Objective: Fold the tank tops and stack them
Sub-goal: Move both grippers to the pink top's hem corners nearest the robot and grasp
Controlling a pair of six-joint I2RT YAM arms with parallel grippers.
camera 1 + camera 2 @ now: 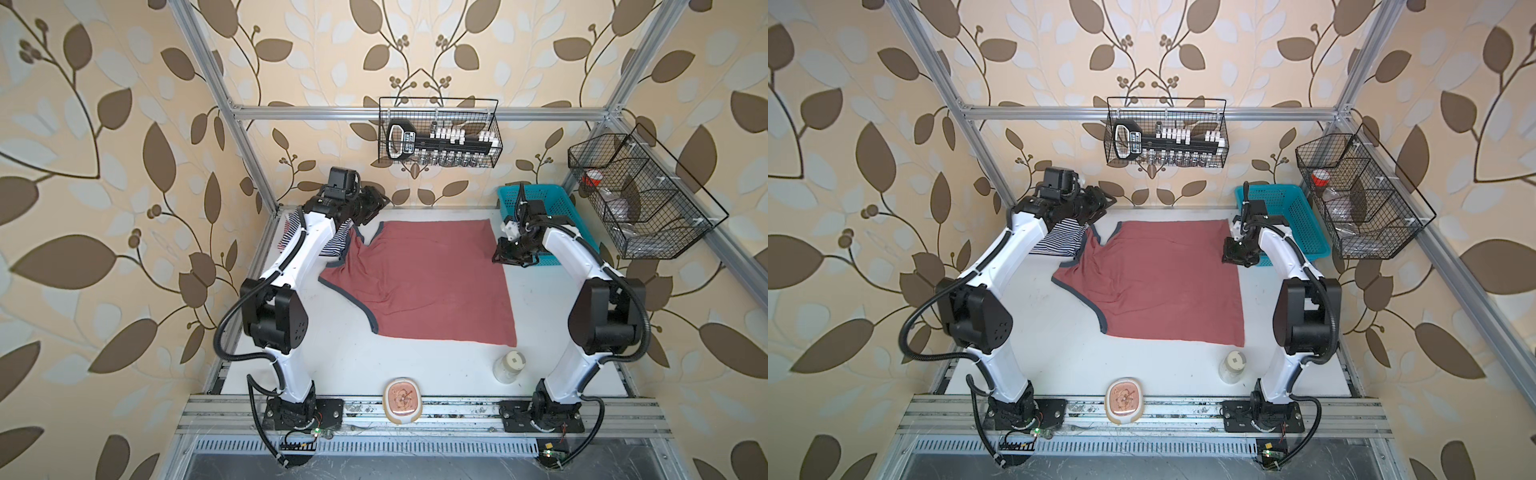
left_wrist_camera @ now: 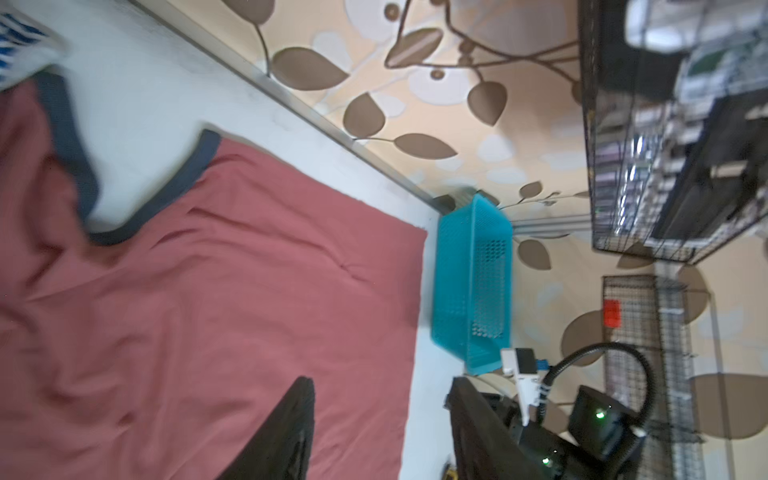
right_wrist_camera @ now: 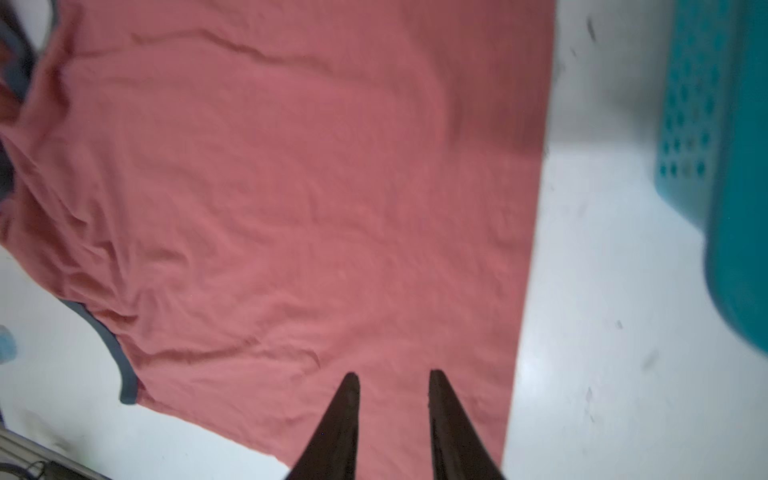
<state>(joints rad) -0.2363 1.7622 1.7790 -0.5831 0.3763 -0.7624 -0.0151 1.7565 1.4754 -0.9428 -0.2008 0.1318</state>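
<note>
While both grippers hang empty, the play is all about the red top. Left gripper [image 1: 373, 206] first: jaws spread, nothing between them in its wrist view, moving fast at 11 o'clock of the table [image 1: 357, 361] by the back wall. Its arm is stretched far forward with the wrist rolled onto its side. Right gripper [image 1: 510, 254]: fingers [image 3: 446, 411] parted with a clear gap, pinching nothing, tilted down over the cloth just inside the hem, elbow tucked back beside the blue basket [image 1: 555, 203]. Out from there, the red top [image 1: 436, 286] lies flat in the middle. Its long axis runs 9 to 3 o'clock, with the hem at 3 and the dark-trimmed straps and neckline at 9 to 10. From the right gripper the cloth spreads away toward 8 o'clock; from the left it lies toward 4 o'clock. I'd call the right arm nearer, already above the far hem corner, while the left is closest to the far strap. Under the left forearm sits the navy-striped top [image 1: 340, 242], folded flat at 10 o'clock and touching the red one's strap.
</note>
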